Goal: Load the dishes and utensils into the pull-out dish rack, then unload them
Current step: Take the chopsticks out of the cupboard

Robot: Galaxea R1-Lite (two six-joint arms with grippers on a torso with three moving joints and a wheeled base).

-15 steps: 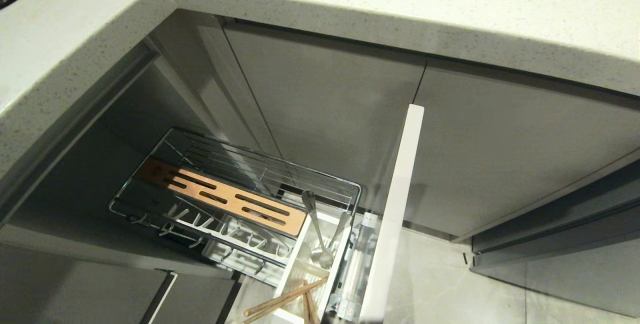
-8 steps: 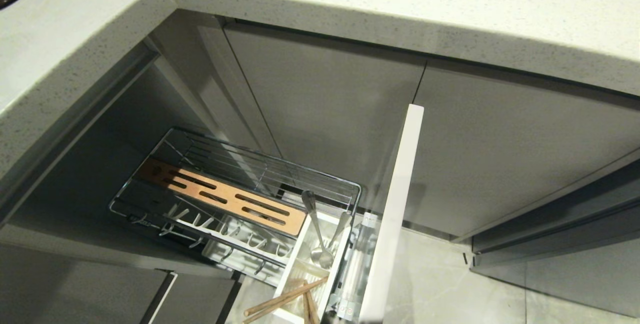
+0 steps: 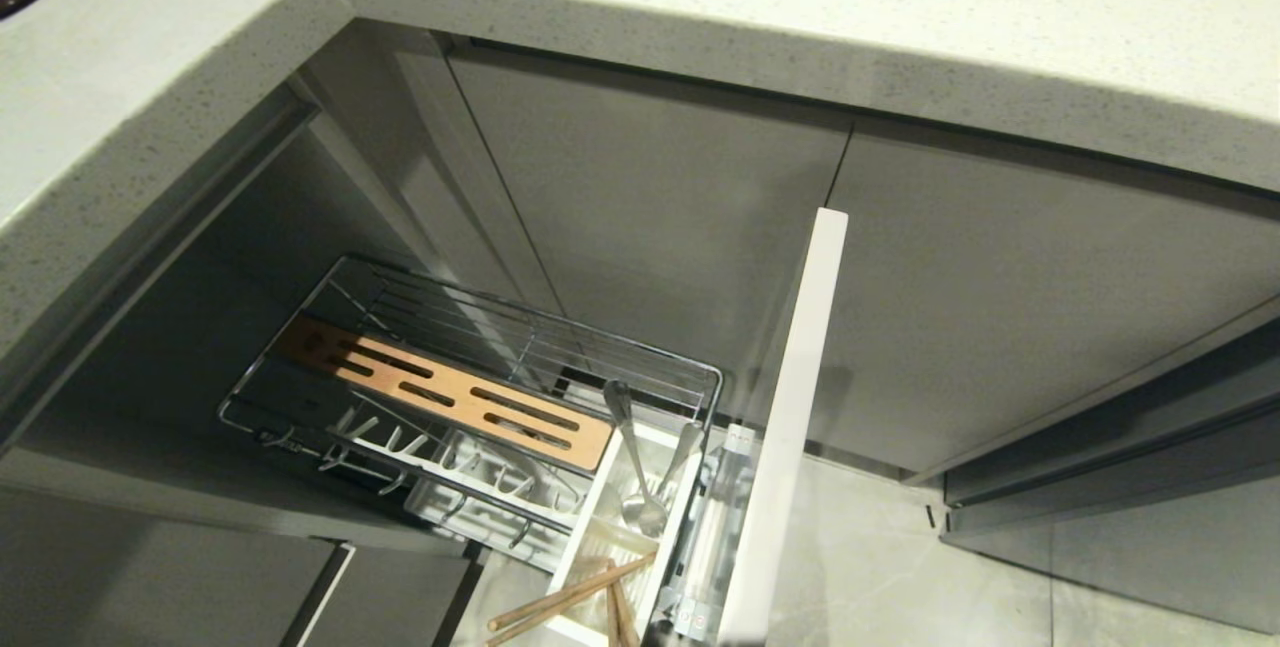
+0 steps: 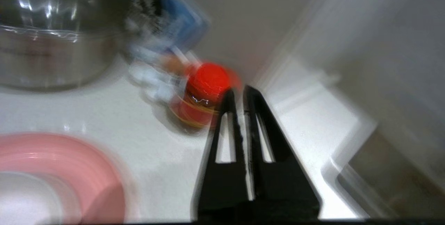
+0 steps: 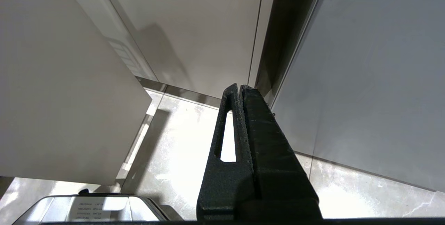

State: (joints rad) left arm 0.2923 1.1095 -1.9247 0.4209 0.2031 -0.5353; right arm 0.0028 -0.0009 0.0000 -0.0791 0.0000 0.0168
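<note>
The pull-out dish rack [image 3: 560,322] stands drawn out below the counter, its wooden slotted strip [image 3: 440,395] bare. In its white caddy [image 3: 578,537] lean the silver fork [image 3: 628,447] and the wooden chopsticks [image 3: 565,597]. Neither arm shows in the head view. My left gripper [image 4: 240,91] is shut and empty above the white counter, apart from the pink plate [image 4: 69,162]. The off-white bowl [image 4: 24,197] appears to rest on the plate. My right gripper [image 5: 240,87] is shut, empty, and points at the floor beside the cabinets.
On the counter a steel pot [image 4: 52,44], a red-lidded jar [image 4: 203,96] close to the left fingertips, and a blurred blue packet [image 4: 180,19]. A second silver utensil [image 3: 683,447] stands in the caddy. The white drawer front [image 3: 790,427] juts out to the rack's right.
</note>
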